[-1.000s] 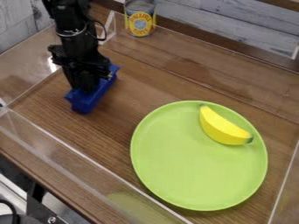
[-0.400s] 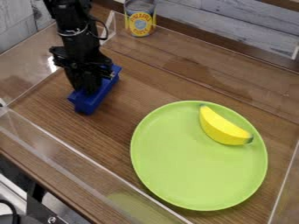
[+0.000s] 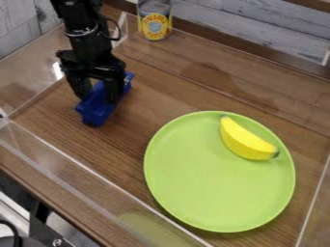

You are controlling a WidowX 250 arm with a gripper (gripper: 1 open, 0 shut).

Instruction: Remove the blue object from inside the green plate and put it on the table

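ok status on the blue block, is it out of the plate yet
Gripper open, straddling the blue block. Block down on the table, clear of the green plate. Only the yellow banana piece in the plate.

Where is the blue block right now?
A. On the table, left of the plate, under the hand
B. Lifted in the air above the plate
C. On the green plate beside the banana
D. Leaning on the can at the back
A: the blue block lies on the table, apart from the plate, which holds only the banana; the hand stands open over the block.
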